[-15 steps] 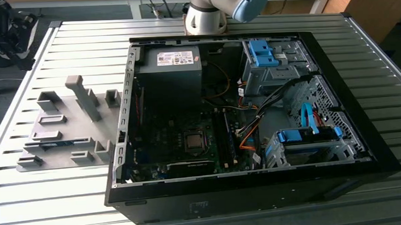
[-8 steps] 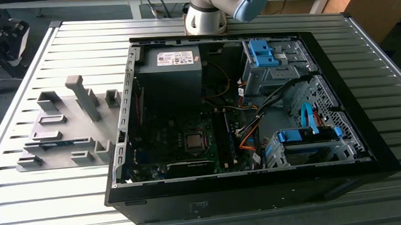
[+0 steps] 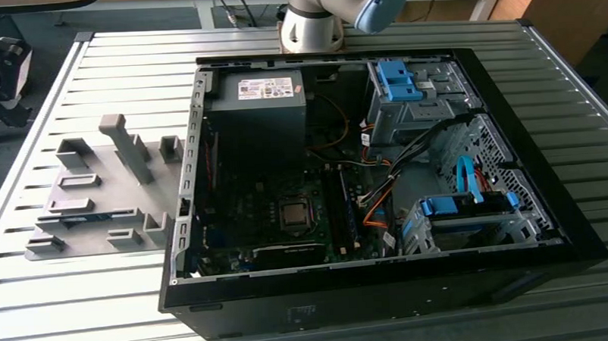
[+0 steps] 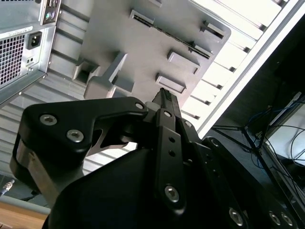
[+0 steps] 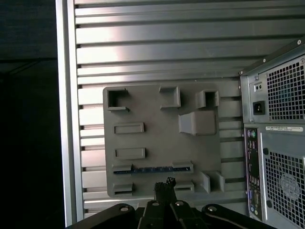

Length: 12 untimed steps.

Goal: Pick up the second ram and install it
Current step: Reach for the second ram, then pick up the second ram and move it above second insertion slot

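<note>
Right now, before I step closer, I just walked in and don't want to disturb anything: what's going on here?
A robot arm is working next to an open computer case on a slatted table. Its gripper hangs above the gray holder tray, clear of it. The second ram sits in a slot of that tray, not yet picked up.

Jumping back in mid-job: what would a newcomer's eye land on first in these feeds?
The open computer case dominates the slatted table in the exterior view, its motherboard exposed. At the exterior view's left lies a grey fixture plate, with the second ram resting in one of its slots. In the first wrist view the gripper points toward the plate, nearest that stick.
</note>
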Motion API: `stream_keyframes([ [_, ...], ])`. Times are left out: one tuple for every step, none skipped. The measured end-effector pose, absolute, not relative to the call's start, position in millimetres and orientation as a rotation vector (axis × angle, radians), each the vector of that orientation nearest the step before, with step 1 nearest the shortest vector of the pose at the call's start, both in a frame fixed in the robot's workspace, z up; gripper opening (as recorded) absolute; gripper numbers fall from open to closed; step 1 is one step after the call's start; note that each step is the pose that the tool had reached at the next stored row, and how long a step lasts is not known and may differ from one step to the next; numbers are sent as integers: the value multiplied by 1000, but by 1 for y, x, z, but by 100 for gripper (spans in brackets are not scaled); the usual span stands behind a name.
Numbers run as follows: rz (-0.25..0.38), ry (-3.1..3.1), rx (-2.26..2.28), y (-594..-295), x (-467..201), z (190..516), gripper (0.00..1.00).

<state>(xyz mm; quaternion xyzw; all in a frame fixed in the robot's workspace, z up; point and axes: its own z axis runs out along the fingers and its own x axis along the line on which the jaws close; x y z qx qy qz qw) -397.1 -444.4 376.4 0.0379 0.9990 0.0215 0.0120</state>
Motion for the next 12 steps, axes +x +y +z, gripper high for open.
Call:
stream_keyframes([
  [67,3115,118,-444,-397,376,11],
  [67,3115,118,-444,-397,376,11],
  [67,3115,118,-444,-397,376,11],
  [67,3115,118,-445,-398,376,11],
  [67,3115,118,-445,-398,376,11],
  [67,3115,118,-445,-398,376,11],
  [67,3115,118,-445,-398,376,11],
  [67,3115,118,-445,-398,376,11],
  [67,3115,118,-445,-398,376,11],
  [67,3115,118,-445,-398,376,11],
  [67,3115,118,-445,-398,376,11],
  [67,3115,118,-445,-398,376,11],
])
